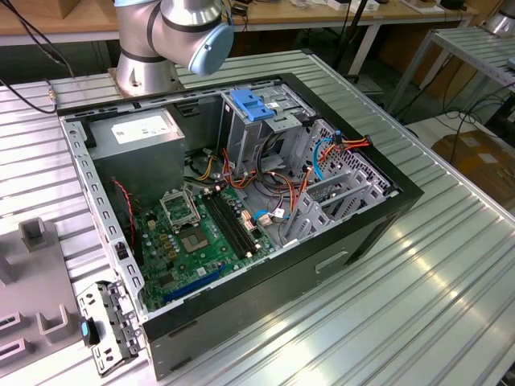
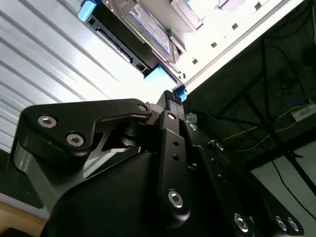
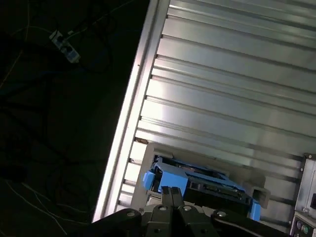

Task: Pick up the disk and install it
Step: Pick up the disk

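- Disk [image 3: 207,183] sits in a grey holder on the ribbed metal table [image 3: 237,74] near its edge, partly behind the gripper [image 3: 172,190]; cut off in the second wrist view.
- Gripper tips look pressed together, empty, well above the disk.
- Past the edge: dark, cable-strewn floor [image 3: 59,138].
- Exterior view: open computer case [image 1: 241,209] on the table.

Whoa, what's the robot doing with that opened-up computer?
The robot arm is working on the disk, a flat drive with blue side rails sitting in a grey holder on a ribbed metal table. In the first wrist view its claw is well above the disk; it does not have hold of it. In the exterior view the open computer case stands with its insides showing, and the disk is not yet in it.
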### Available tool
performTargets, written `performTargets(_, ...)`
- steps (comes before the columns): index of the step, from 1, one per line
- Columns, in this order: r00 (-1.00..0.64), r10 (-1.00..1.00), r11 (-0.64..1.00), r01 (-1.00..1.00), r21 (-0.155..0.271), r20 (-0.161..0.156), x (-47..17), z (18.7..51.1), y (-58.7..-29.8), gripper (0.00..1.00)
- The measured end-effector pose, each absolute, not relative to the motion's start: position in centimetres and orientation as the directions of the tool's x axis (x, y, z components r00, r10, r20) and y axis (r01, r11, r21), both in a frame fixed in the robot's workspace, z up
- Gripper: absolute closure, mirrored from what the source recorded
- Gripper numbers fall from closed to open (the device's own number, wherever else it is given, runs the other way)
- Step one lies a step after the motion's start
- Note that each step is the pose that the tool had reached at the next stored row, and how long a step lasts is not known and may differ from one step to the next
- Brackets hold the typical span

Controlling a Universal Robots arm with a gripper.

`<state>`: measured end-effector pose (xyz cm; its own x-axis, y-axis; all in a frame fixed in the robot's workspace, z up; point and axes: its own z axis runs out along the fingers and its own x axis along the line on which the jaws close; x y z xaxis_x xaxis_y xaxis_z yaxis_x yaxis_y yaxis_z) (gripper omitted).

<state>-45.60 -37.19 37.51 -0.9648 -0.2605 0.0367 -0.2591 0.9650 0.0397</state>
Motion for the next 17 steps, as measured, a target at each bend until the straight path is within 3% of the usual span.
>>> performTargets(17, -0.831, -0.555, 0.832, -0.553, 0.040, 0.037, -45.60, 37.51, -37.19, 0.89)
